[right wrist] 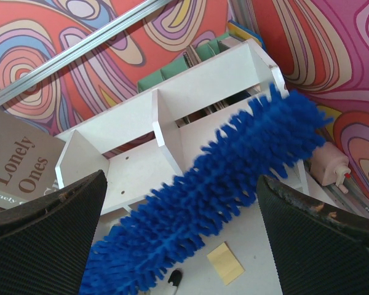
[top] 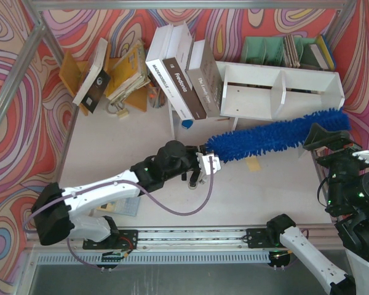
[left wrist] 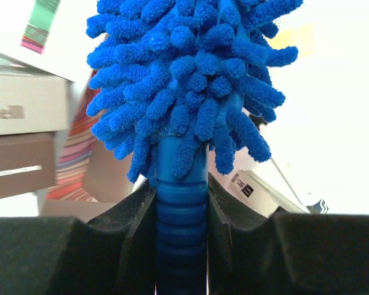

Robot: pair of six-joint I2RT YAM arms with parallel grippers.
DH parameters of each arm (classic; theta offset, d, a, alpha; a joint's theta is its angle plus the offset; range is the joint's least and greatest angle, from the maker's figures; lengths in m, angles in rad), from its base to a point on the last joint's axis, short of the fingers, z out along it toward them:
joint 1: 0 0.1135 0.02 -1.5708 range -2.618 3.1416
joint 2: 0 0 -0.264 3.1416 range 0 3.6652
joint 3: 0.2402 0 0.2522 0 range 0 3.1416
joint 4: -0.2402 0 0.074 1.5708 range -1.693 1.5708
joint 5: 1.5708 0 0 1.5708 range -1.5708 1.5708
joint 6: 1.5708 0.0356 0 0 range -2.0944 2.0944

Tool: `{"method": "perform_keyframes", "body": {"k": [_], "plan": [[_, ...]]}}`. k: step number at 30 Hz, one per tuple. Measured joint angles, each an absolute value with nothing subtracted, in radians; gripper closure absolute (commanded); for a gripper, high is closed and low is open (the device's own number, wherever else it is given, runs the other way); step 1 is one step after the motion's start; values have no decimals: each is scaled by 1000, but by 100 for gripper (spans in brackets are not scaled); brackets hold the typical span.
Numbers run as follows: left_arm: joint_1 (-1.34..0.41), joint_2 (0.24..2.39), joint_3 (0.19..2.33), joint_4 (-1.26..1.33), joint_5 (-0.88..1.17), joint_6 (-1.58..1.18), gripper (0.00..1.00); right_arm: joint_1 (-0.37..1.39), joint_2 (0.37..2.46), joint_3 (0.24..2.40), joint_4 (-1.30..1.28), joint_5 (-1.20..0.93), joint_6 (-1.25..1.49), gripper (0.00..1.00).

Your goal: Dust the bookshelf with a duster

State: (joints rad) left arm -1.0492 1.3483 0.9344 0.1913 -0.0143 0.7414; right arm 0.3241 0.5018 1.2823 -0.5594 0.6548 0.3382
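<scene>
The blue fluffy duster (top: 277, 136) lies slantwise in front of the white bookshelf (top: 283, 86), its tip near the shelf's right end. My left gripper (top: 203, 165) is shut on the duster's ribbed blue handle (left wrist: 181, 227), with the fluffy head (left wrist: 184, 80) fanning out just beyond the pads. My right gripper (top: 323, 138) hangs open near the duster's tip. In the right wrist view the duster (right wrist: 221, 190) crosses between the wide-apart fingers (right wrist: 49, 246) without touching them, and the bookshelf (right wrist: 172, 104) with its central divider stands behind.
Large books (top: 184, 77) lean on a thin white board left of the shelf, more books (top: 111, 74) further left. A green rack (top: 283, 49) of books stands behind the shelf. A yellow note (top: 252, 163) lies on the table. A purple cable (top: 184, 209) loops by the left arm.
</scene>
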Motion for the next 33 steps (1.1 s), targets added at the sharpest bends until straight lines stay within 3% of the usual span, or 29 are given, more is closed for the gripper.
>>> {"method": "perform_keyframes", "body": {"k": [9,33], "plan": [[-1108,1280,929,199,-35,721,100,324,502,1282,-560,654,341,5],[-1058,1642,1034,137,-32,660,100,324,501,1280,-568,654,353,5]]}}
